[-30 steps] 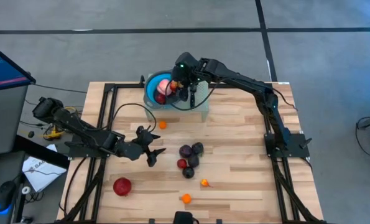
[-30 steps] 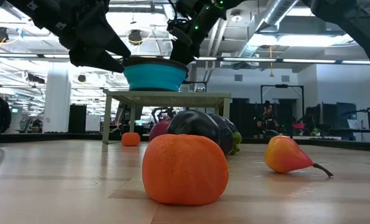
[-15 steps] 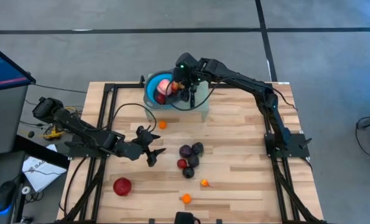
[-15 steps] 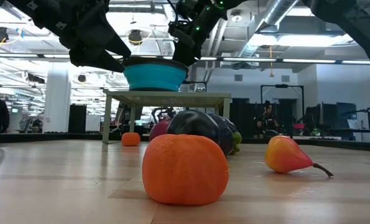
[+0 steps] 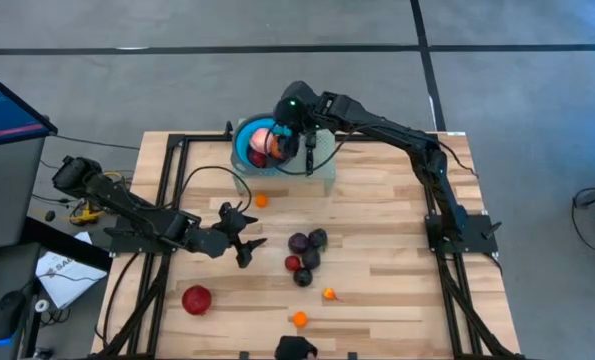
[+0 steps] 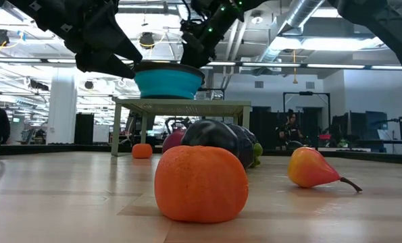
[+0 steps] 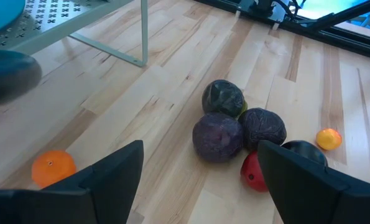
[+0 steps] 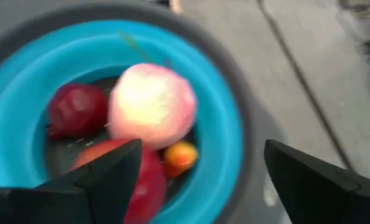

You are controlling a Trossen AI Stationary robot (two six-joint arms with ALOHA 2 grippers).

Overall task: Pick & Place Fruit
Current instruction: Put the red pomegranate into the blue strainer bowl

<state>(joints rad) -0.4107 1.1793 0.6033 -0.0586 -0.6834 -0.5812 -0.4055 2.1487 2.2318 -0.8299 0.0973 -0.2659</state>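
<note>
My right gripper (image 5: 292, 148) hovers open and empty above the blue bowl (image 5: 240, 146) on the pale green stand. In the right wrist view the bowl (image 8: 217, 81) holds a pale pink fruit (image 8: 152, 102), a dark red one (image 8: 78, 111), a red apple (image 8: 138, 180) and a tiny orange one (image 8: 180, 155). My left gripper (image 5: 249, 238) waits open, low over the table, left of the dark purple cluster (image 5: 307, 250). A red apple (image 5: 196, 298), an orange fruit (image 5: 262, 200) and two small orange ones (image 5: 299, 319) (image 5: 329, 294) lie on the wood.
The perforated stand (image 5: 325, 172) stands at the table's far middle on thin legs (image 7: 144, 37). Black frame rails run along the left (image 5: 167, 190) and right (image 5: 439, 215) sides. A cable (image 5: 202, 172) loops near the left arm. Bare wood shows right of the fruit cluster.
My right gripper has shifted a little toward the table's far side, staying above the bowl. The left arm and the fruit on the table have kept still.
</note>
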